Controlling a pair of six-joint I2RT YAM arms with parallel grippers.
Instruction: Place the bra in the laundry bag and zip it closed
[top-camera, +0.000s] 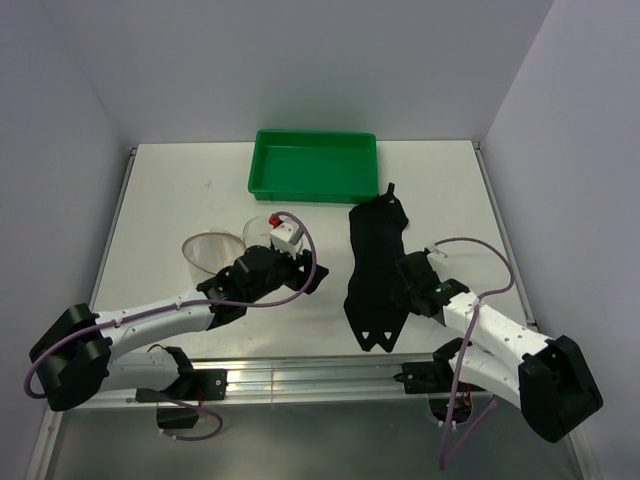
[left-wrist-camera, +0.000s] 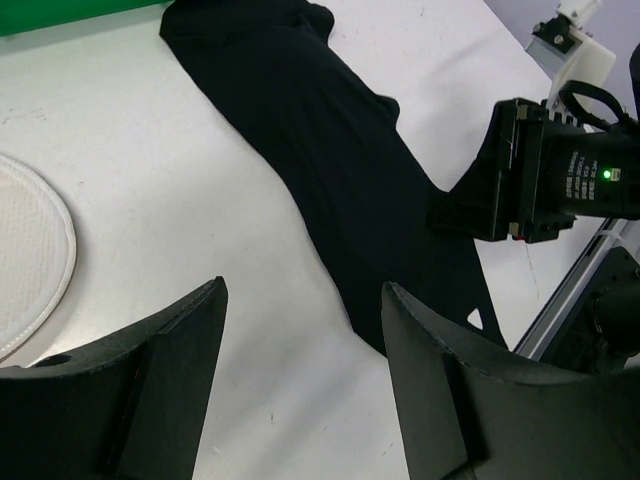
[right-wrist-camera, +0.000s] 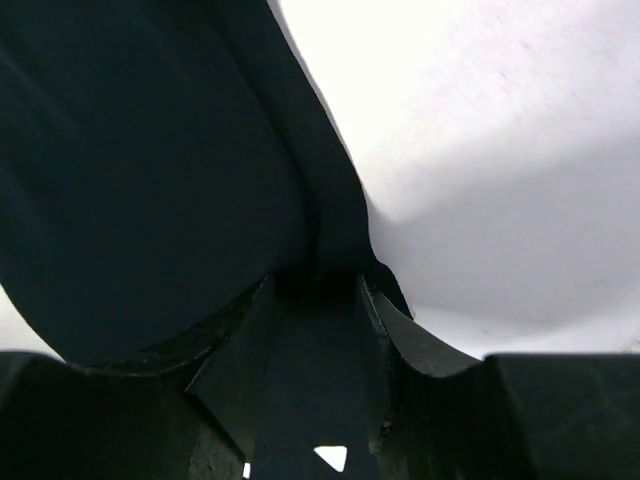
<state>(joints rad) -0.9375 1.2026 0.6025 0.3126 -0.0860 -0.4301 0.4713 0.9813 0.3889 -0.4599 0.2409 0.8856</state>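
Observation:
The black bra (top-camera: 375, 265) lies flat and lengthwise on the white table, right of centre. My right gripper (top-camera: 402, 283) is at its right edge; in the right wrist view the gripper (right-wrist-camera: 315, 290) is closing on a ridge of the black fabric (right-wrist-camera: 150, 170). The laundry bag (top-camera: 212, 252), a translucent mesh cylinder, sits left of centre; its white rim shows in the left wrist view (left-wrist-camera: 30, 250). My left gripper (top-camera: 303, 276) is open and empty (left-wrist-camera: 302, 300), well above the table between bag and bra (left-wrist-camera: 340, 170).
A green tray (top-camera: 315, 165) stands at the back of the table, just beyond the bra's far end. The right arm's wrist (left-wrist-camera: 560, 175) shows close by in the left wrist view. Grey walls close in the table on three sides.

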